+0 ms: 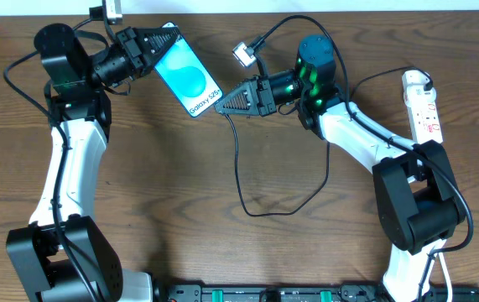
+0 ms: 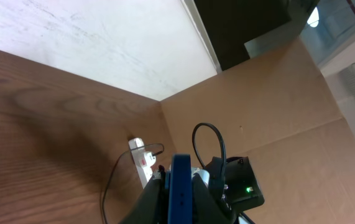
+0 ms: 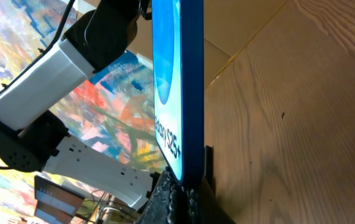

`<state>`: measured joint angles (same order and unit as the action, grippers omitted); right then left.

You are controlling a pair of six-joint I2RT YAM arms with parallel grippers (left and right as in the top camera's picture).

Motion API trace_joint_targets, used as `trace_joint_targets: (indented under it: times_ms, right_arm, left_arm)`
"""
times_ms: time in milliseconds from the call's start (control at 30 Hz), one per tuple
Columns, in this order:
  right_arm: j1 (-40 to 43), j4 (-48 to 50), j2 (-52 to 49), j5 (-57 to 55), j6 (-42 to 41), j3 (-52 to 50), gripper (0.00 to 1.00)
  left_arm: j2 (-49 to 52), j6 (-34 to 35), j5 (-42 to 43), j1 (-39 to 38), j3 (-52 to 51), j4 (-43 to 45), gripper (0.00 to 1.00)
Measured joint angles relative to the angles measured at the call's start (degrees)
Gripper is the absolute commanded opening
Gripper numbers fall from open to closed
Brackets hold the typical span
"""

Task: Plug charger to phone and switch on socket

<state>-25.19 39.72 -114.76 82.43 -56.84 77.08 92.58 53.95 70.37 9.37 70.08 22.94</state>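
The phone (image 1: 187,80) has a bright blue screen and is held up off the table, tilted. My left gripper (image 1: 172,35) is shut on its far end, and the phone's blue edge (image 2: 180,186) shows between the fingers. My right gripper (image 1: 220,106) is shut at the phone's near end (image 3: 189,124), its tips pressed against that edge. The charger's thin black cable (image 1: 237,159) trails from this gripper, loops over the table and runs toward the white socket (image 1: 422,105) at the right. The connector tip is hidden between the fingers. The socket (image 2: 141,160) lies flat.
A silver camera with another black cable is mounted on the right wrist. A cardboard wall (image 2: 258,106) stands beside the table. A black rail (image 1: 264,294) runs along the front edge. The socket's white cord (image 1: 440,268) drops at the right.
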Motion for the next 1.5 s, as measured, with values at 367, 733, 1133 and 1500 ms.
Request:
trace_joint_targets:
  times_ms: [367,733,1133,1500]
  right_arm:
    - [0.1,-4.4,0.0,-6.3,2.3,0.1,0.01]
    - [0.7,-51.0,0.0,-35.0,16.0,0.7,0.01]
    - [8.4,-83.9,0.0,-75.9,19.0,4.6,0.01]
    - [6.3,-84.4,0.0,-82.5,15.6,2.2,0.52]
  left_arm:
    - [0.0,5.7,3.5,5.6,0.0,1.5,0.08]
    - [0.0,8.4,4.8,7.4,-0.1,1.5,0.08]
    - [0.0,8.7,5.6,7.4,-0.1,1.5,0.08]
    - [0.0,8.7,5.8,7.4,-0.1,1.5,0.07]
